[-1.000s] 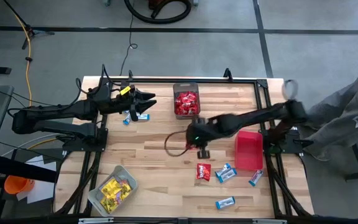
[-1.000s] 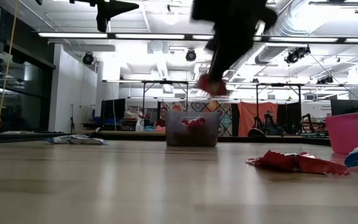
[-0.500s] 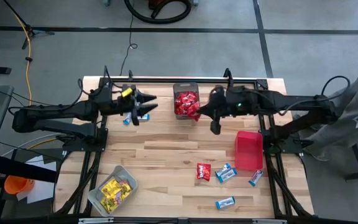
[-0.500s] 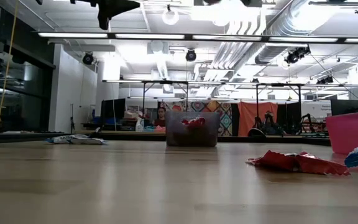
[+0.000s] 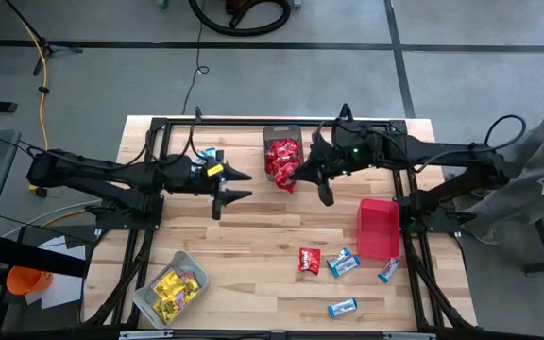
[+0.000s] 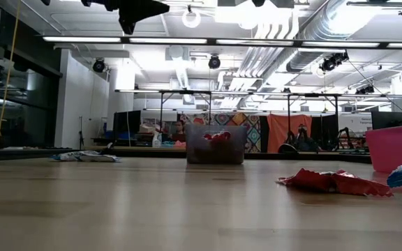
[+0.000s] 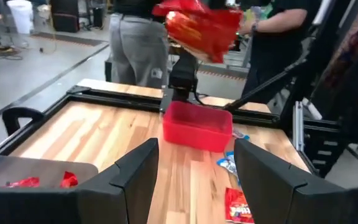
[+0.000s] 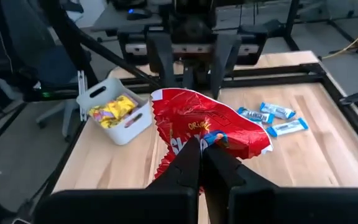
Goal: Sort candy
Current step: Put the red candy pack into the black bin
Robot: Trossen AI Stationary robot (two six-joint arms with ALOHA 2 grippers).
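My right gripper (image 5: 297, 174) is shut on a red candy packet (image 8: 211, 127), in the air at the near right corner of the dark mesh bin (image 5: 282, 151), which holds several red packets. The held packet also shows in the left wrist view (image 7: 197, 25). My left gripper (image 5: 242, 185) is open and empty, left of the mesh bin, above the table; its fingers show apart in the left wrist view (image 7: 194, 180). One red packet (image 5: 309, 260) and three blue-and-white packets (image 5: 343, 263) lie flat on the table at the near right. My right gripper pinches the red packet's near edge (image 8: 190, 144) between its two shut fingers. The fingers point toward the table's left, slanting down. The packet sticks out beyond the fingertips, lifted clear of the table and crumpled.
A red bin (image 5: 378, 227) stands at the right. A clear grey bin (image 5: 171, 286) of yellow candy stands at the near left corner. Blue-and-white packets (image 8: 272, 112) lie near the left arm. People stand beyond the table's right side (image 7: 135, 37).
My right gripper has risen from the table's middle and gone toward the far edge with the red packet, then edged left to the mesh bin's corner. My left gripper has gone toward the near edge and a little toward the table's right, staying open.
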